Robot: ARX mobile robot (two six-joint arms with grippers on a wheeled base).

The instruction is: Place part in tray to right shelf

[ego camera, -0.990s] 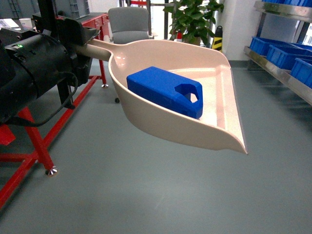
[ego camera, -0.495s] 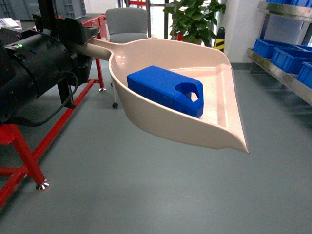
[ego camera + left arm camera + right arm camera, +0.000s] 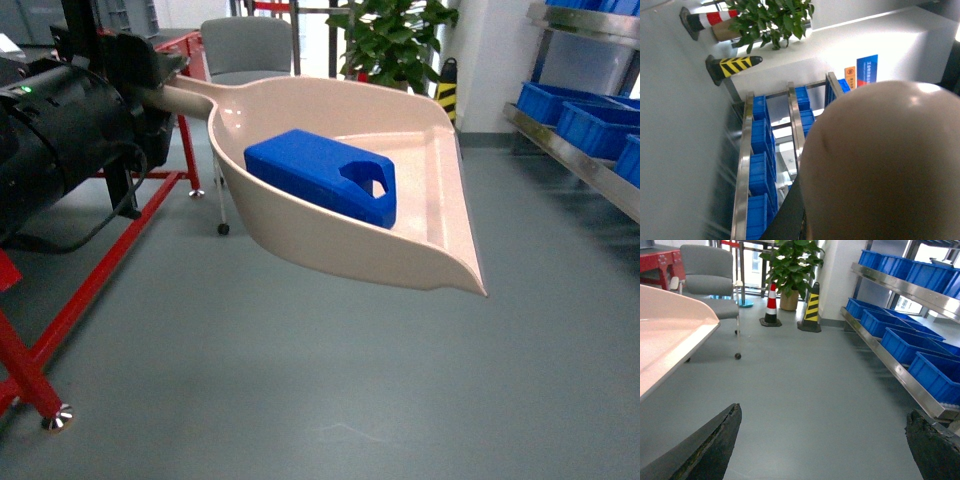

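Observation:
The beige tray (image 3: pixel 330 250) hangs over the floor, its handle running left into my left gripper (image 3: pixel 160 92), which is shut on it. The blue part (image 3: pixel 318 175) lies inside the tray with its handle hole toward the front lip. In the left wrist view the tray's underside (image 3: pixel 885 165) fills the right side. The right shelf (image 3: pixel 585 155) stands at the far right, with its steel rail (image 3: pixel 890 365) also in the right wrist view. My right gripper (image 3: pixel 824 412) is open over bare floor with nothing between its fingers. The tray's edge (image 3: pixel 670 335) shows at that view's left.
Blue crates (image 3: pixel 900 342) sit on the shelf's levels. A red steel frame (image 3: pixel 90 270) stands at the left. A grey chair (image 3: pixel 245 50), a potted plant (image 3: pixel 395 40) and striped cones (image 3: pixel 810 305) are at the back. Grey floor lies between me and the shelf.
The tray with the part has shifted slightly left and up in the head view. The red frame's foot has slid left and down, so the whole view has moved. The left grip is unchanged.

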